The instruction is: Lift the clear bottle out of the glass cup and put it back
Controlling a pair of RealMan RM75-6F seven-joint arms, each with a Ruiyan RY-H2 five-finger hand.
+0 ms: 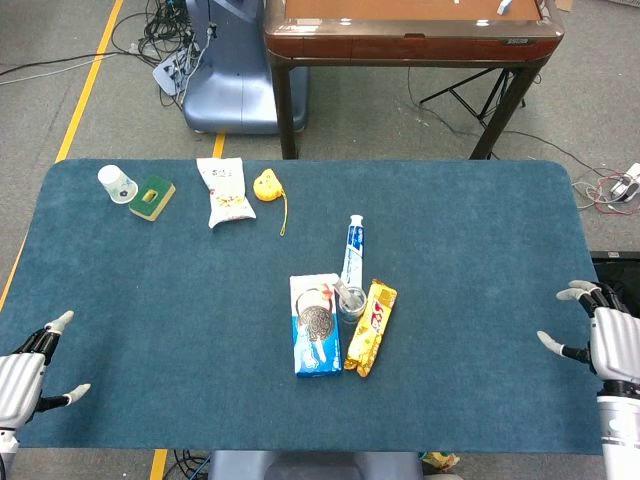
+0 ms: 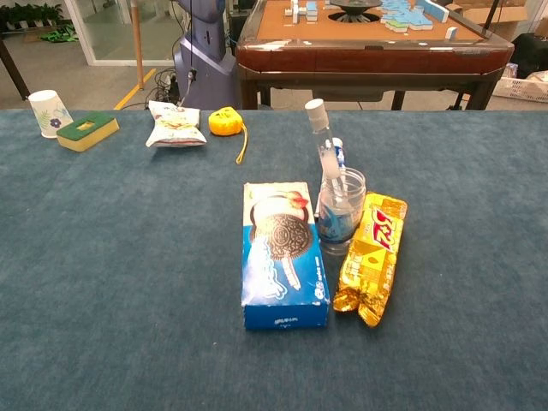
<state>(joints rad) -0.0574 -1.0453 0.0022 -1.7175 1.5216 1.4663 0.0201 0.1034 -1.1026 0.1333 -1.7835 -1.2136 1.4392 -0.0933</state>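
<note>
A clear bottle (image 2: 324, 145) with a white cap stands tilted inside a glass cup (image 2: 342, 214) in the middle of the blue table; in the head view the cup (image 1: 351, 302) sits between a cookie box and a yellow snack pack. My left hand (image 1: 25, 375) hovers at the table's near left edge, fingers spread, holding nothing. My right hand (image 1: 605, 335) hovers at the near right edge, also spread and holding nothing. Both hands are far from the cup and do not show in the chest view.
A blue cookie box (image 2: 283, 253) lies left of the cup and a yellow snack pack (image 2: 372, 257) right of it. A toothpaste tube (image 1: 353, 250) lies behind. At the far left are a paper cup (image 1: 117, 184), a sponge (image 1: 152, 198), a snack bag (image 1: 224, 191) and a yellow tape measure (image 1: 266, 186).
</note>
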